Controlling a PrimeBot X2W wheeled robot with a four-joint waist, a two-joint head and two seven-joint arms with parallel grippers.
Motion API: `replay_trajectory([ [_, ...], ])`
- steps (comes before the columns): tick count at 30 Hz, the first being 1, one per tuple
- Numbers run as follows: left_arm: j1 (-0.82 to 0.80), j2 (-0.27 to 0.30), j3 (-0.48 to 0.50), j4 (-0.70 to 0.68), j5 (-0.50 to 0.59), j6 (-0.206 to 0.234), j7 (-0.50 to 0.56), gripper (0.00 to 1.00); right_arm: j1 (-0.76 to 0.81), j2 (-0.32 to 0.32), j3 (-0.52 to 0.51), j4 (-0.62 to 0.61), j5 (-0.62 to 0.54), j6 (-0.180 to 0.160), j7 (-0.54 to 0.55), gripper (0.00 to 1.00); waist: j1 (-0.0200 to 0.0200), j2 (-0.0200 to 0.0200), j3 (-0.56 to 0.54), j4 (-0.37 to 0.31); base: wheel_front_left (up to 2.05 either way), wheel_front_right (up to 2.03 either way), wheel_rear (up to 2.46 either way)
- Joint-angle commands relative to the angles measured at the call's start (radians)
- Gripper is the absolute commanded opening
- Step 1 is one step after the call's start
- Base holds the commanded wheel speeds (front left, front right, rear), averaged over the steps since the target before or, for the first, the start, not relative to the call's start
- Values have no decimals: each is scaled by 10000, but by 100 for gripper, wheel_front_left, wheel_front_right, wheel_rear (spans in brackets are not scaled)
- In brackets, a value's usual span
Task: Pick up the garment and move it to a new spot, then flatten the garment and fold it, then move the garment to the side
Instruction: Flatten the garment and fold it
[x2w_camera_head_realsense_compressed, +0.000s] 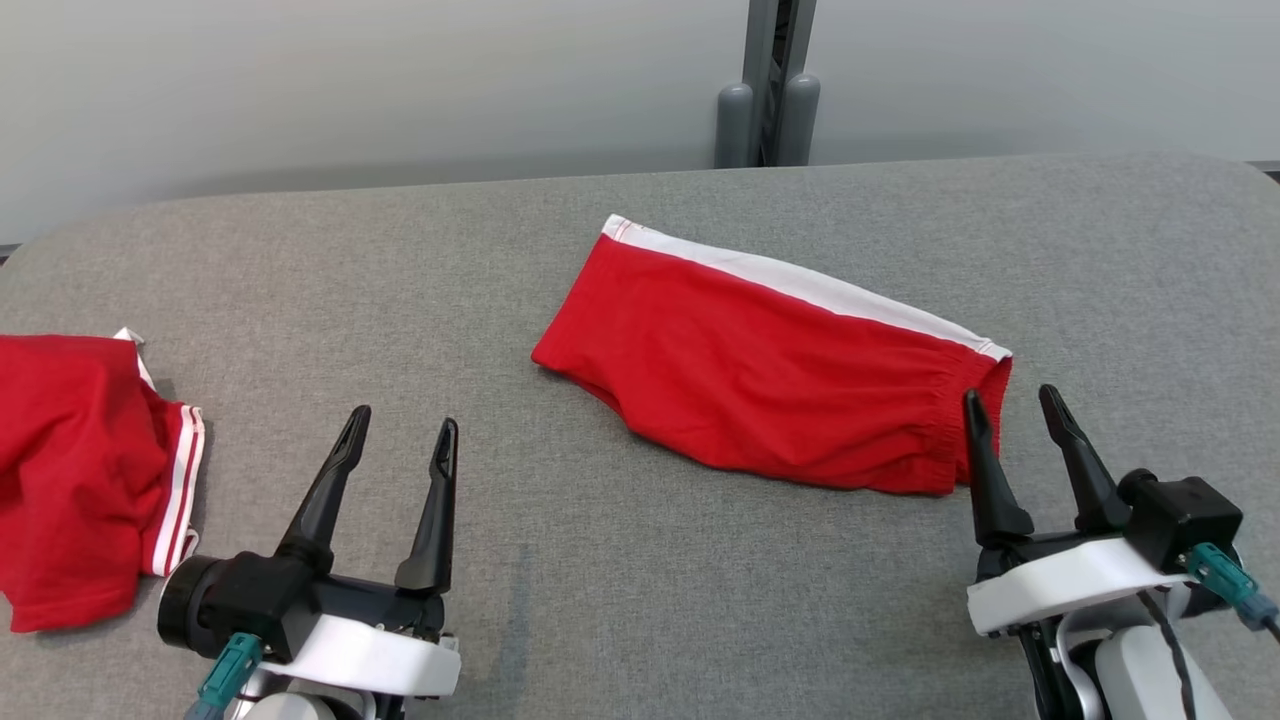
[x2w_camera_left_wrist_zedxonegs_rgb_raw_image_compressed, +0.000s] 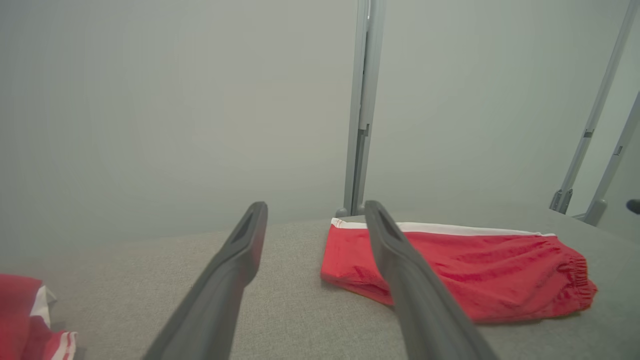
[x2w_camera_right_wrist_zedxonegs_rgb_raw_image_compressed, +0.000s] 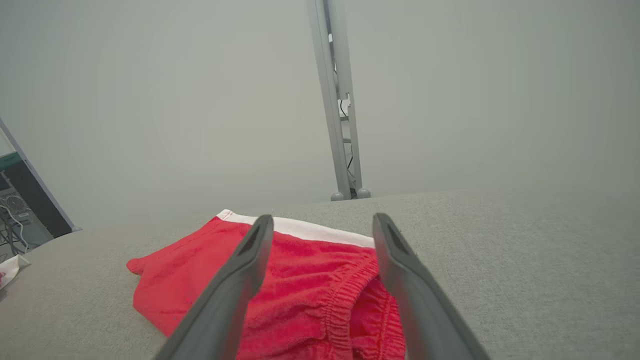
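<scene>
"Out on the grey table (x2w_camera_head_realsense_compressed: 560, 600), right of centre, lies the red garment (x2w_camera_head_realsense_compressed: 770, 385). It has a white band along its far edge and its gathered elastic end points toward the robot's right."

"And the right gripper (x2w_camera_head_realsense_compressed: 1008, 393) sits just at that elastic end, fingers spread wide and clamping nothing. From the head view one fingertip overlaps the red cloth. Is it touching?"

"No, it's above the cloth. The right wrist view has the two fingers straddling the waistband, and they cover a good part of the cloth near them."

"Over on the other side, the left gripper (x2w_camera_head_realsense_compressed: 405, 418) is well apart from the garment. Its fingers are parted too and grasp nothing, with bare table beneath them."

"Far left, a second red piece (x2w_camera_head_realsense_compressed: 70, 470) with white stripes is bunched up and cut off by the frame edge, so its full shape is anyone's guess."

"Behind the table a grey post (x2w_camera_head_realsense_compressed: 768, 90) rises against the pale wall, its top out of frame."

"One more thing: at the left edge of the right wrist view, dark equipment with cables and a small white scrap. Both are cut off and too small to make out."
</scene>
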Motion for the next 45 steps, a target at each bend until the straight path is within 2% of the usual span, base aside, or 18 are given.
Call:
replay_trajectory([
  [1, -69, 21, -12, 38, 90, -35, -10, 100, -23, -45, -197, 202, 122, 1, -9, 100, 0, -1, 36, 47, 0, 0, 0],
  [12, -220, 12, -236, 228, 195, -169, -10, 100, -620, -34, -1017, 2802, 2294, 1, 67, 100, 0, -1, 341, 517, 0, 0, 0],
  [21, -391, 9, -279, 311, 288, -193, -10, 100, -1564, -37, -721, 4469, 4361, 3, 457, 100, 0, -1, 628, 1034, 0, 0, 0],
  [32, -522, 10, -225, 317, 247, -164, -10, 100, -2261, 123, -10, 5382, 6267, 36, 611, 100, 0, -1, 753, 1390, 0, 0, 0],
  [33, -524, 7, -220, 308, 238, -155, -10, 100, -2338, 130, 68, 5428, 6447, 36, 642, 95, 0, -1, 756, 1409, 0, 0, 0],
  [34, -516, 8, -215, 302, 229, -150, -10, 100, -2389, 143, 140, 5453, 6615, 38, 662, 60, 0, -1, 757, 1423, 0, 0, 0],
  [35, -505, 8, -208, 301, 224, -148, -10, 100, -2427, 151, 209, 5475, 6762, 36, 640, 43, 0, -1, 757, 1432, 0, 0, 0],
  [37, -497, 8, -204, 306, 211, -144, -10, 100, -2494, 148, 356, 5464, 7041, 38, 606, 0, 0, -1, 753, 1442, 0, 0, 0],
  [45, -467, 9, -157, 309, 166, -73, -10, 100, -2339, -321, 547, 5455, 7466, 9, 294, 0, 0, -1, 693, 1363, 0, 0, 0],
])
